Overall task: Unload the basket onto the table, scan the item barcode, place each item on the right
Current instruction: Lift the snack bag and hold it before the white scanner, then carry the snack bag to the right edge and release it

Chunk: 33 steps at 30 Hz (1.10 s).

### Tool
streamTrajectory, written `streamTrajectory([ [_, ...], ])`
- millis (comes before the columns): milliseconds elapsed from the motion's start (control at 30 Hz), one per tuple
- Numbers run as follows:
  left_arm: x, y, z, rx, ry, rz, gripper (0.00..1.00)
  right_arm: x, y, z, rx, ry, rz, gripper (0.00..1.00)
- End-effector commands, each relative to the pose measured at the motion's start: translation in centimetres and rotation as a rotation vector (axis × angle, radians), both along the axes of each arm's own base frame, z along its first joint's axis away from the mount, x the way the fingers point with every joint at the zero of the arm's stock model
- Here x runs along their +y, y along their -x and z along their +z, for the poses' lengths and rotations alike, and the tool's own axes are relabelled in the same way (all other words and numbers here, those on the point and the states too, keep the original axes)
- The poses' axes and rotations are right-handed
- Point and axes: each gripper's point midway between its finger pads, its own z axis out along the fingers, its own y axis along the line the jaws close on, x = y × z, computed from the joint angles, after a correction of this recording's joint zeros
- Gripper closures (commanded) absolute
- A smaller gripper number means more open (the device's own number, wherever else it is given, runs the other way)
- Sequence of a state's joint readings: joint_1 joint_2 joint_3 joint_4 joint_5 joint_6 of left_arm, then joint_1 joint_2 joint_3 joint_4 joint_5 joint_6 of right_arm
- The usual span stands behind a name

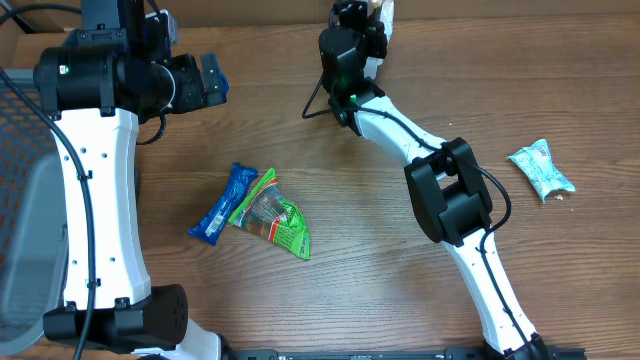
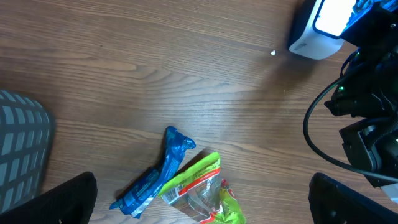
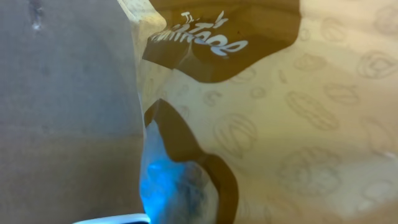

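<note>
Right wrist view: tan snack packet (image 3: 280,124) clenched in right tool (image 1: 372,22), held at scanner (image 2: 317,31), blue glow on it. Scan step underway imo. Left tool (image 1: 212,80) released, idle. Next: probably carry packet away from scanner and let go.

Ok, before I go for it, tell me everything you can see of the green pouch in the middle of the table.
The green pouch is a bright green, glossy plastic-film bag with a clear window in its middle and red and white print toward one end. It looks crinkled and slack, lying flat on the wooden table, roughly triangular from overhead. One edge lies against the blue packet; nothing else touches it. No barcode can be made out.
</note>
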<state>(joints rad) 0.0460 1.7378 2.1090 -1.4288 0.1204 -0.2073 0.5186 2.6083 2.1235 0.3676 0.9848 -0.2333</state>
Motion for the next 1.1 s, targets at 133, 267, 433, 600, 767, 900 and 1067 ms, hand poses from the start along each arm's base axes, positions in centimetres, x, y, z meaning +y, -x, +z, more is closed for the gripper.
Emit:
streamTrajectory([
  [133, -0.1, -0.1, 0.4, -0.012, 0.005, 0.003, 0.00, -0.6, 1.3, 5.1, -0.107, 0.095, -0.085, 0.96],
  [267, -0.1, -0.1, 0.4, -0.012, 0.005, 0.003, 0.00, -1.3, 2.9, 9.7, -0.169, 0.064, -0.140, 0.96],
  [433, -0.1, -0.1, 0.4, -0.012, 0.005, 0.003, 0.00, -1.0, 5.3, 15.5, -0.200, 0.024, -0.146, 0.96],
  [600, -0.1, -0.1, 0.4, -0.012, 0.005, 0.003, 0.00, 4.5, 6.2, 14.6, 0.009, 0.068, 0.113, 0.96],
  [767, -0.1, -0.1, 0.4, -0.012, 0.005, 0.003, 0.00, 9.9, 9.2, 10.7, 0.250, 0.001, 0.385, 0.96],
  [900, -0.1, -0.1, 0.4, -0.012, 0.005, 0.003, 0.00, 13.0, 13.0, 7.6, 0.473, -0.137, 0.589, 0.96],
  [1067, -0.1, -0.1, 0.4, -0.012, 0.005, 0.003, 0.01, 15.2, 19.7, 3.2, 0.873, -0.322, 0.908, 0.96],
])
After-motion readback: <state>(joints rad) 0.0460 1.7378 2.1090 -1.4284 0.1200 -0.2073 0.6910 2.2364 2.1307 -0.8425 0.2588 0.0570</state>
